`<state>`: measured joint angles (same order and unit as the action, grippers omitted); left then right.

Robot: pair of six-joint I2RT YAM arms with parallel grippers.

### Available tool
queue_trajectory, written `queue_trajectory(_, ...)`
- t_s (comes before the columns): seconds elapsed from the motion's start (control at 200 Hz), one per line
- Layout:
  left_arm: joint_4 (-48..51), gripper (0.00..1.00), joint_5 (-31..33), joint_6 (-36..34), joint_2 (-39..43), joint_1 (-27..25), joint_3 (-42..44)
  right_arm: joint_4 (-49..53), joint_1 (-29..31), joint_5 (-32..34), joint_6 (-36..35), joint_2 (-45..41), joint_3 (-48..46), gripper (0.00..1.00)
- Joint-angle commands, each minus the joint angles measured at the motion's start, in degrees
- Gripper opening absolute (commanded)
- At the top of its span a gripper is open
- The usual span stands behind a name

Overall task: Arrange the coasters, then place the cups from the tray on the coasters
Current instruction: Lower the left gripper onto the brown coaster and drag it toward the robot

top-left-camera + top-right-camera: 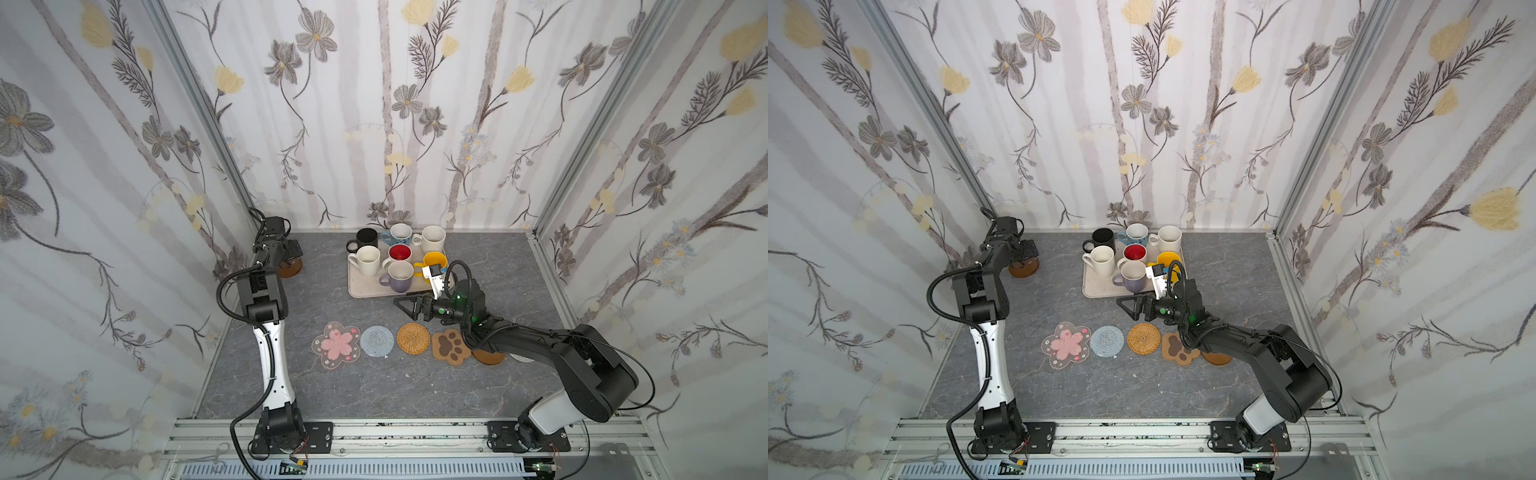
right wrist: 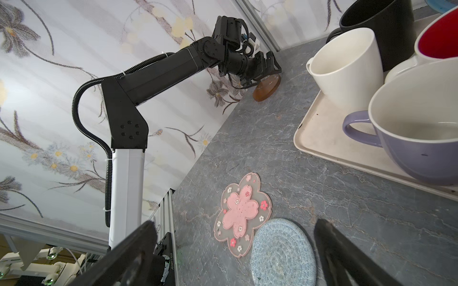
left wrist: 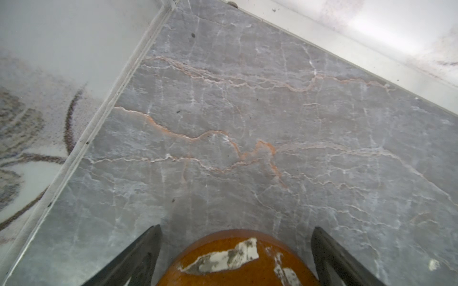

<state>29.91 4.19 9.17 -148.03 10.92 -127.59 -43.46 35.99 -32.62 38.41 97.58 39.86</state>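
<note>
Since the left gripper (image 3: 236, 231) straddles the wooden disc (image 3: 247, 274) in the far-left corner with jaws wide, it should pinch the hard, rounded, glossy rim squarely and low, then lift toward the row beside the blossom (image 1: 336, 344), while the right gripper (image 1: 403, 306) hangs wide and empty near the tray (image 1: 361, 291).

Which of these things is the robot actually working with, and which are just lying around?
Part of the job: tray; seven mugs, such as the black mug and purple mug; coasters: pink flower coaster, blue round coaster, straw coaster, paw coaster, wooden coaster by the left gripper.

Just lying about: what looks like scissors on the front rail.
</note>
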Motion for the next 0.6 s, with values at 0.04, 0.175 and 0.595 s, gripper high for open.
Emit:
queue_trajectory(0.04, 1.2, 0.94, -1.9, 0.2, 1.2, 0.1, 2.7, -0.9, 0.0, -0.1, -0.7, -0.8, 0.2, 1.00)
queue_trajectory(0.175, 1.1, 0.93, -1.4, -0.5, 4.3, 0.1, 6.8, -1.2, 0.0, -0.1, -0.5, -1.9, -0.4, 1.00)
queue_trajectory(0.595, -0.1, 0.88, -1.1, 0.6, 14.6, 0.1, 21.2, -1.8, 0.1, -0.2, 0.1, -3.3, -1.4, 1.00)
